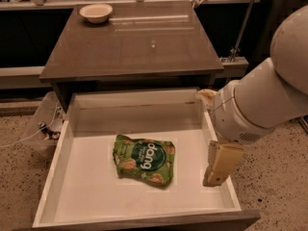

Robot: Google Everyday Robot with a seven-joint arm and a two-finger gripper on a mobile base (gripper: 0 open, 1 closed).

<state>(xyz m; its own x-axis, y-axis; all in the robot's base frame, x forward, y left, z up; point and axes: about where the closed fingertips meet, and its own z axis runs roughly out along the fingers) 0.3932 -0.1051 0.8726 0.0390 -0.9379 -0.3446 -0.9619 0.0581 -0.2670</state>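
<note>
Arm (269,95) comes in from the right, bulky white rounded segments, wrist bent down over the right side of the drawer. Table (130,47): dark brown, flat matte top with faint sheen, square-edged. Drawer (77,186) below it is pulled fully out, white interior, shallow rectangular box, bare smooth bottom. Green snack bag (143,159) lies flat near the drawer's centre, crinkled glossy foil, white "dang" lettering, pale round chips printed on it. Gripper (216,170) hangs above the drawer's right wall, pointing down, beige blocky fingers, well apart from the bag and holding nothing. The jaws are spread. Small cream bowl (96,12), round and shallow, sits on the table's far-left corner. Floor (19,177) is speckled terrazzo.
</note>
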